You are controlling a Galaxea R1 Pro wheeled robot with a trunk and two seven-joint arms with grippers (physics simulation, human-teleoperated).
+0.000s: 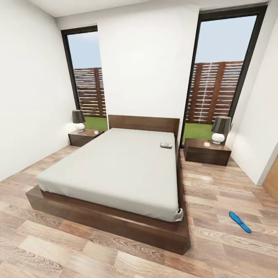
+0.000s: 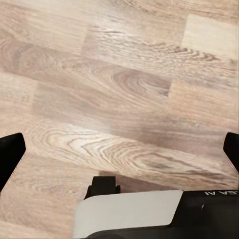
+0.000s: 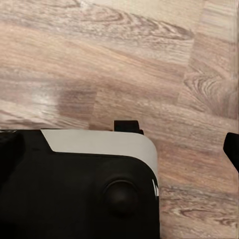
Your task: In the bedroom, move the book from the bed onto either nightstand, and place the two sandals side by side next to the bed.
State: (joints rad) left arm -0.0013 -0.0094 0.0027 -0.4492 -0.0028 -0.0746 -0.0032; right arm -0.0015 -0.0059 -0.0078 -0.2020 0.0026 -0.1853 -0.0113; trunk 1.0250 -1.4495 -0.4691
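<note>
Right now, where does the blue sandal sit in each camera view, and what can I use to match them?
Head view: the blue sandal lies on the floor at lower right, apart from the bed's foot corner.
Left wrist view: wood planks of the floor under the arm.
Right wrist view: floor planks again.
Shared landmark: the plank floor.

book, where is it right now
In the head view the book lies on the bed, near the headboard on its right side, close to the right-hand nightstand.
</note>
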